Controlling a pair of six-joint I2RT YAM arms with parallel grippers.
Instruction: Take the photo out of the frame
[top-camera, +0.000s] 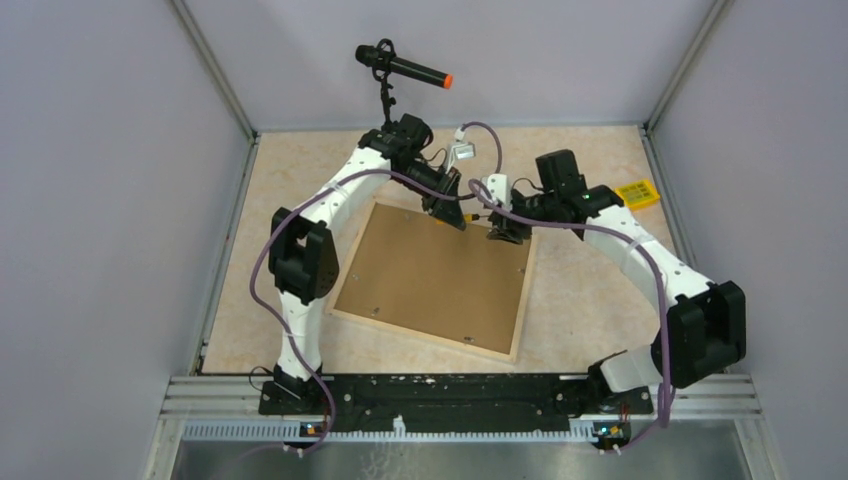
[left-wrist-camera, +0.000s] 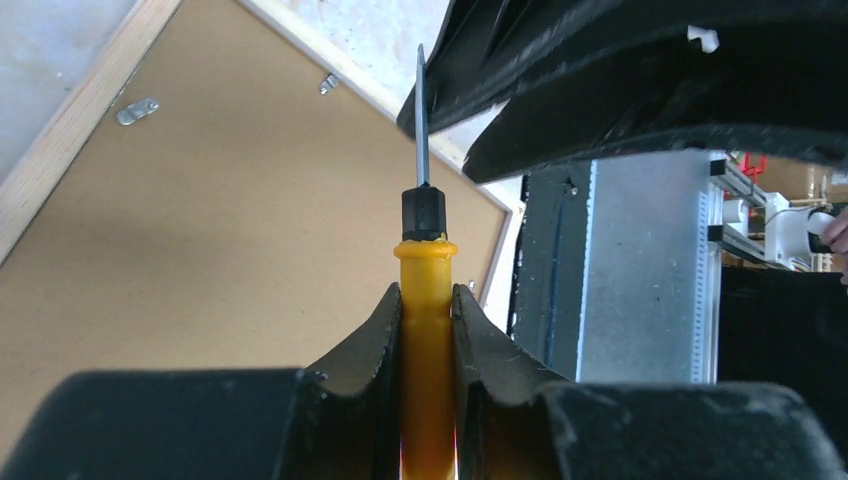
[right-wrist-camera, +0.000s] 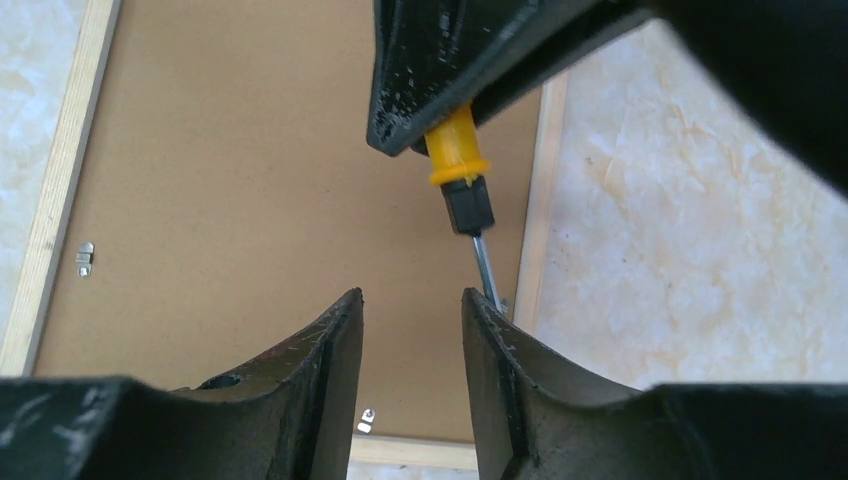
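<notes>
The frame (top-camera: 430, 280) lies flat and face down on the table (top-camera: 590, 300). Its brown hardboard back is up, bordered by pale wood sides, and it sits skewed between the two arms. The table around it is a beige, marbled sheet. Small metal clips (left-wrist-camera: 137, 110) sit along the edges of the backing.

Pale lilac-grey walls (top-camera: 100, 200) close in the left, right and far sides of the frame, with aluminium posts (top-camera: 215, 70) at the far corners. A black and silver rail (top-camera: 460, 400) carrying the arm bases runs along the frame's near side. Beyond its far edge a black microphone (top-camera: 405, 68) with an orange tip stands on a thin stalk. A small yellow item (top-camera: 637, 193) lies on the table to the right of the frame's far right corner.

Both arms reach to the frame's far edge. The left tool (left-wrist-camera: 427, 295) is clamped on the yellow handle of a screwdriver (left-wrist-camera: 426, 262), whose black collar and thin steel shaft point toward the frame's far right corner. The tip does not touch the frame.

The right tool (right-wrist-camera: 411, 295) hovers just above that same corner. Its jaws are parted with nothing between them, and only the backing and a strip of wood side show through the gap. The left wrist view also catches a grey metal panel (left-wrist-camera: 640, 270) beyond the frame's edge.
</notes>
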